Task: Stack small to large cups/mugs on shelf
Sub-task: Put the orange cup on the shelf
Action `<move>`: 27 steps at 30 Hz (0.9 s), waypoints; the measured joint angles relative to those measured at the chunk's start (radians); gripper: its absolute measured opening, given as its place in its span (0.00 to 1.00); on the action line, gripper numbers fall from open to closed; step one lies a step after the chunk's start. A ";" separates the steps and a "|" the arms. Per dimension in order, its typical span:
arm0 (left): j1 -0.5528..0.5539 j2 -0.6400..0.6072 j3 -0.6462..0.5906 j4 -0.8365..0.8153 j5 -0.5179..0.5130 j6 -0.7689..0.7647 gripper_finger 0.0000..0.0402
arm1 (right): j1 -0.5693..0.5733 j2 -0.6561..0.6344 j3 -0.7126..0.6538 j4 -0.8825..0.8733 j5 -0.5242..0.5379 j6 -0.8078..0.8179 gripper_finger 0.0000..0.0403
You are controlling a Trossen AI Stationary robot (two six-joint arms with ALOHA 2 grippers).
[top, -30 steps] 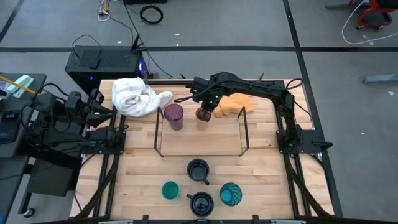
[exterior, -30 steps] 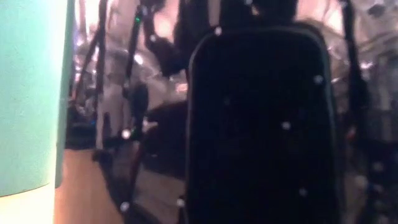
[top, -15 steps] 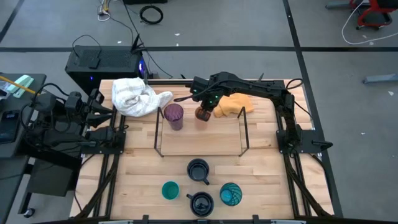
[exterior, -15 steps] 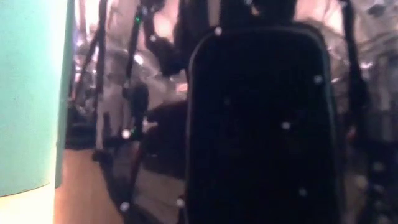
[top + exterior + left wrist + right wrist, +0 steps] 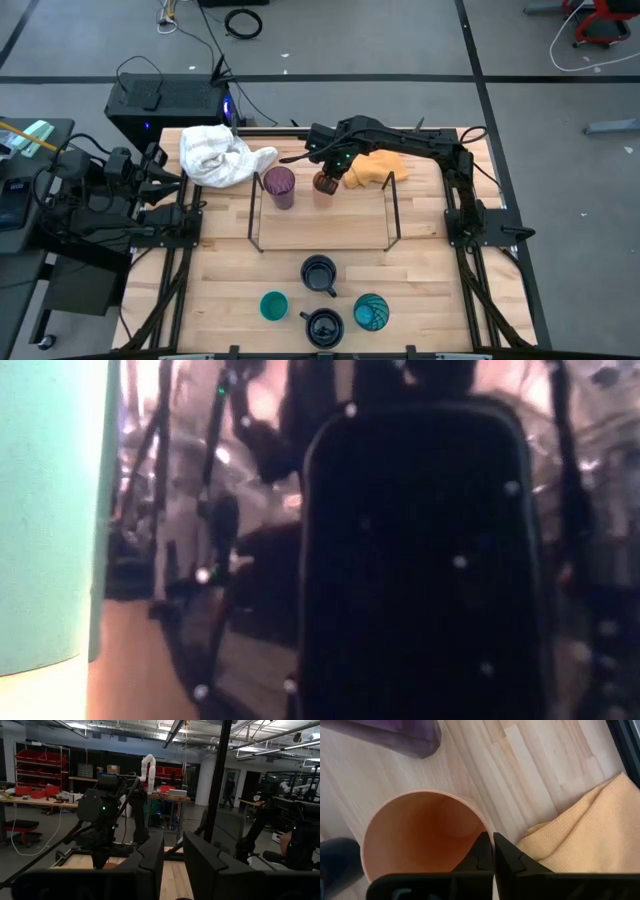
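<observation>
My right gripper is shut on the small orange cup at the far edge of the black wire shelf. The cup is just right of the purple tumbler, which stands upright at the shelf's far left. Two navy mugs, a small teal cup and a patterned teal-blue cup stand on the table near its front edge. My left gripper is open and empty, parked off the table's left side. My right gripper pinches the orange cup's rim wall on the side toward the yellow cloth. One finger is inside the cup and the other outside. The fingers come from above, pointing down. The cup is upright, mouth up; whether its base rests on anything, I cannot tell.
A yellow cloth lies right of the orange cup, and a white cloth lies at the far left. In the low view the teal cup and a navy mug block most of the scene.
</observation>
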 joint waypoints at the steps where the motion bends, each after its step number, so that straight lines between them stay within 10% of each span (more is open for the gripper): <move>1: 0.000 0.000 0.000 0.000 0.000 0.000 0.20 | 0.001 0.000 0.000 -0.001 0.000 -0.007 0.00; 27: 0.000 0.000 0.000 0.000 0.000 -0.001 0.20 | 0.003 -0.002 -0.095 0.090 -0.015 0.029 0.00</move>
